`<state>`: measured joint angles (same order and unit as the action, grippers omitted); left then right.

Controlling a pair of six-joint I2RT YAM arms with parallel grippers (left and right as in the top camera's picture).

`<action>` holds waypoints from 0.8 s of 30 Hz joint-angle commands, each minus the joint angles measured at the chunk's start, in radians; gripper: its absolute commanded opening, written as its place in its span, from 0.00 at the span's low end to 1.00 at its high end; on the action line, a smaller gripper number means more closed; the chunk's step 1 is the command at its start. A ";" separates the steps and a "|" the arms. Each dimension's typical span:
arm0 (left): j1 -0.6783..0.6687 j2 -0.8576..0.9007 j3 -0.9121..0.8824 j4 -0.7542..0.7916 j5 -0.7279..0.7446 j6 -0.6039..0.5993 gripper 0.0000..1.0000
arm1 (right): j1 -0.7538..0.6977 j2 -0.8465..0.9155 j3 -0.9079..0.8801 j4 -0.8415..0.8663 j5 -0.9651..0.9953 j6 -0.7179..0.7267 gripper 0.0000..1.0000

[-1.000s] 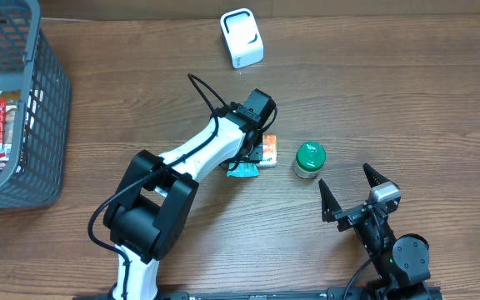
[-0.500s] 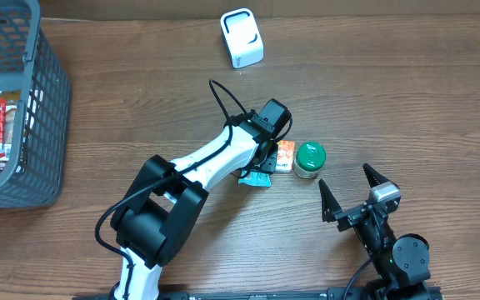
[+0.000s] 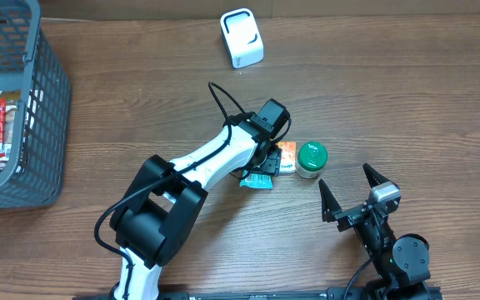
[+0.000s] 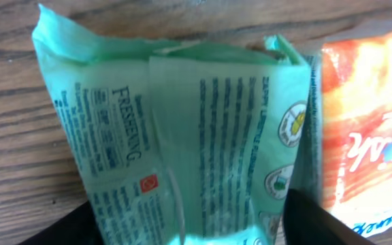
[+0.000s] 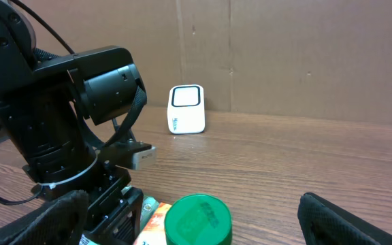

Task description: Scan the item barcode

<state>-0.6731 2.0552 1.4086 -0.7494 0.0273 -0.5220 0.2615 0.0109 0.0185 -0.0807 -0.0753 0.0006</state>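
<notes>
Work on the brown wooden table [image 3: 407, 100], and disregard the grey plastic mesh basket [image 3: 48, 125] of packets at the far left corner. Judging by the white-and-black left arm [image 3: 215, 154], stretched to the table's middle, treat the step in hand as letting go of 1 packet. Leave the right gripper [image 3: 343, 175] by the near edge toward the right corner, 2 fingers spread wide and holding nothing. Aim for the small white box-shaped scanner [image 3: 242, 37] near the far edge, well apart from the item.

Release the mint-green crinkly plastic packet [image 4: 182, 122], lying flat at the table's middle under the left gripper [image 4: 189, 228], with 2 dark fingertips [image 4: 318, 221] set wide and flanking its lower corners. Cannot tell whether pressing it or standing clear. Open squarely across the packet's width, off the centre fold, to spare the thin film from buckling. Avoid catching the green-lidded round jar [image 3: 312, 156] just beside, or the orange glossy packet [image 4: 366, 122] touching the green one's edge. No barcode visible on the upturned printed face, so expect to turn another face toward the scanner's window.
</notes>
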 commanded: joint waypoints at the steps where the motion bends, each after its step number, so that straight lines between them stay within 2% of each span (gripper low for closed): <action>1: 0.024 -0.023 0.018 -0.033 0.014 -0.002 0.79 | -0.005 -0.008 -0.011 0.004 -0.005 0.003 1.00; 7: 0.079 -0.025 0.133 -0.165 -0.004 0.005 0.80 | -0.005 -0.008 -0.011 0.004 -0.005 0.003 1.00; 12: 0.122 -0.025 0.275 -0.279 -0.016 0.100 0.80 | -0.005 -0.008 -0.011 0.004 -0.005 0.003 1.00; 18: 0.183 -0.025 0.507 -0.457 -0.226 0.193 0.81 | -0.005 -0.008 -0.011 0.004 -0.005 0.003 1.00; 19: 0.193 -0.025 0.544 -0.485 -0.270 0.204 0.83 | -0.005 -0.008 -0.011 0.004 -0.005 0.003 1.00; 20: 0.204 -0.025 0.584 -0.515 -0.304 0.216 0.98 | -0.005 -0.008 -0.011 0.004 -0.005 0.003 1.00; 24: 0.261 -0.025 0.771 -0.602 -0.383 0.318 1.00 | -0.005 -0.008 -0.011 0.004 -0.005 0.003 1.00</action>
<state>-0.4545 2.0552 2.0567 -1.3273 -0.2333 -0.3157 0.2615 0.0109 0.0185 -0.0799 -0.0753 -0.0002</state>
